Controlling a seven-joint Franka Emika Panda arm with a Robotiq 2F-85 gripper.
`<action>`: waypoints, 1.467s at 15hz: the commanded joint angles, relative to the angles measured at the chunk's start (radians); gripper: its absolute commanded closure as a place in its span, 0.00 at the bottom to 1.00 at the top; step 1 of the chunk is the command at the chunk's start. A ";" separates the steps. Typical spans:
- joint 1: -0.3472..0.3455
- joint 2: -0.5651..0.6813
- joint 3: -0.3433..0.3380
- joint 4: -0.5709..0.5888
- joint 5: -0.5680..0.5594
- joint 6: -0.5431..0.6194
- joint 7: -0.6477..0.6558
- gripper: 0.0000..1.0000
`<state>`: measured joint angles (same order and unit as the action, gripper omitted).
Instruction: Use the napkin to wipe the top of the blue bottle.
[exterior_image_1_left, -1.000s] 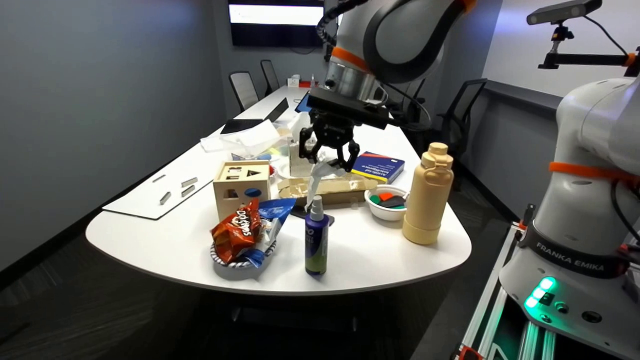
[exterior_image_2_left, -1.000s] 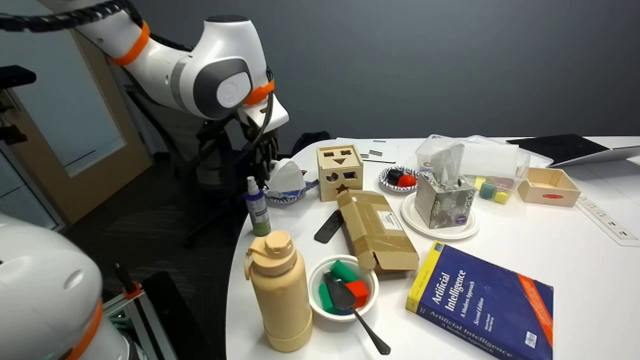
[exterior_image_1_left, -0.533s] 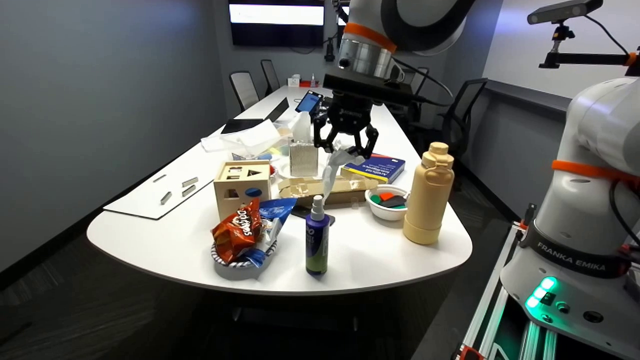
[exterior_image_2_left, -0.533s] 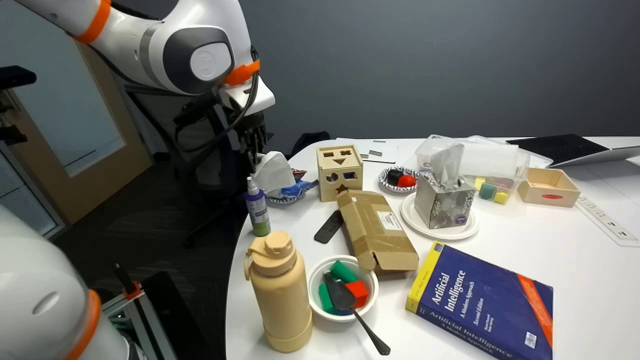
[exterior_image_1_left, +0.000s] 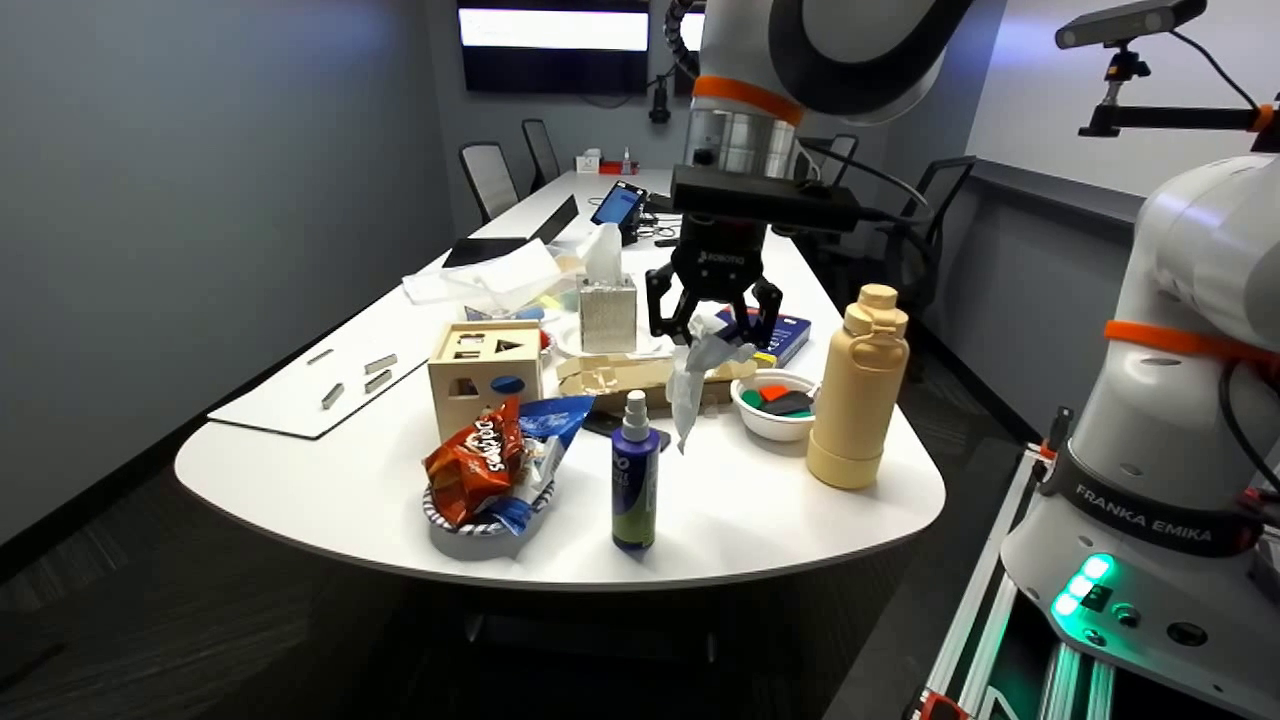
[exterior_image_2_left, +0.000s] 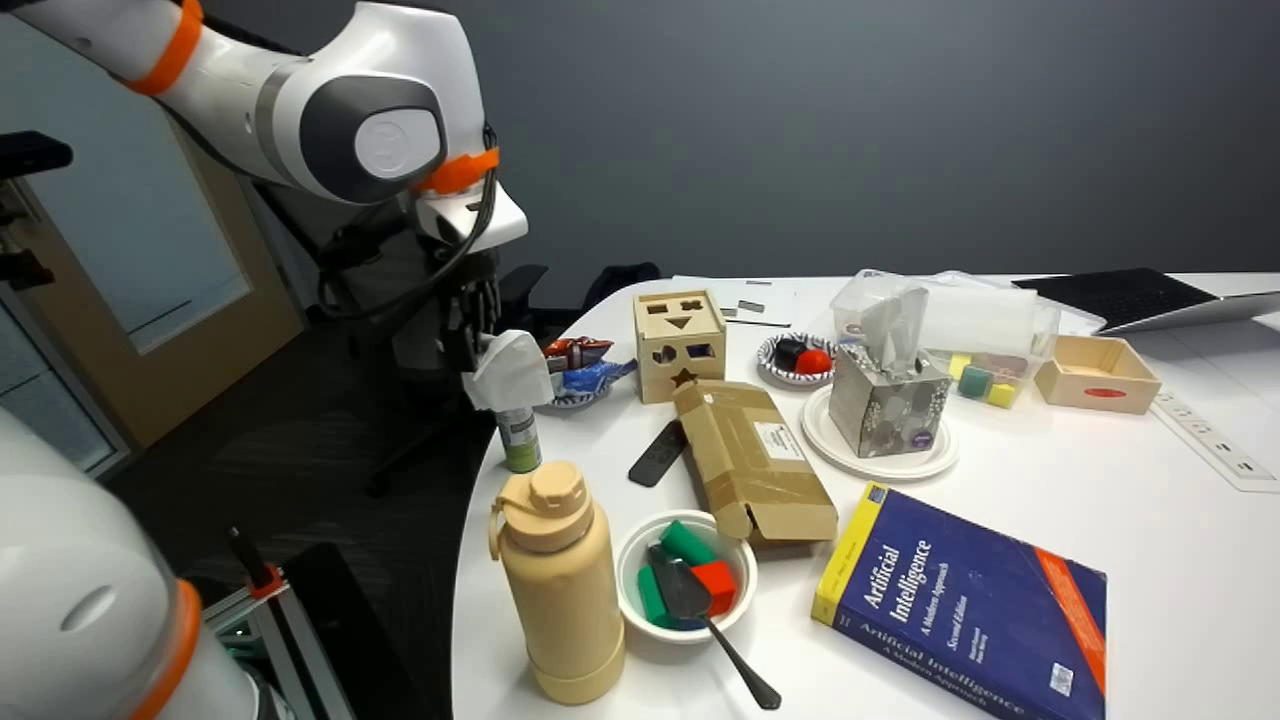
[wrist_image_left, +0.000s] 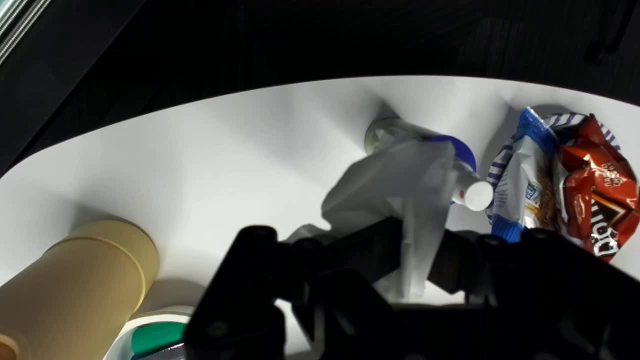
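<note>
The slim blue bottle (exterior_image_1_left: 634, 485) stands upright near the table's rounded end, its pale spray cap uncovered. In the wrist view its white cap shows, while the napkin (wrist_image_left: 385, 185) covers part of its body. My gripper (exterior_image_1_left: 714, 337) is shut on the white napkin, which hangs down to the bottle's right in an exterior view (exterior_image_1_left: 690, 390). In an exterior view the napkin (exterior_image_2_left: 510, 372) hides the top of the bottle (exterior_image_2_left: 519, 440); there it is in front, and I see no contact. The gripper is dark in the wrist view (wrist_image_left: 421, 255).
A tan bottle (exterior_image_1_left: 858, 400) and a white bowl of blocks (exterior_image_1_left: 775, 425) stand to the right. Snack bags (exterior_image_1_left: 480, 465) in a striped bowl and a wooden shape box (exterior_image_1_left: 485, 375) are left. A cardboard box (exterior_image_2_left: 750, 450), tissue box (exterior_image_2_left: 885, 405) and book (exterior_image_2_left: 970, 590) lie behind.
The gripper and napkin have moved right in an exterior view, rising and then dropping. The napkin hung behind the bottle's cap and now hangs to its right. The bottle has not moved.
</note>
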<state>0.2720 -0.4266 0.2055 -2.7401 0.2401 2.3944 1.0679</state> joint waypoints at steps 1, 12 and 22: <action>-0.007 0.022 0.033 -0.006 0.051 0.065 -0.036 1.00; 0.014 0.124 0.054 -0.010 0.141 0.248 -0.069 1.00; 0.010 0.118 0.032 -0.001 0.215 0.316 -0.106 1.00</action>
<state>0.2802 -0.3022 0.2451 -2.7436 0.4228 2.6955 0.9914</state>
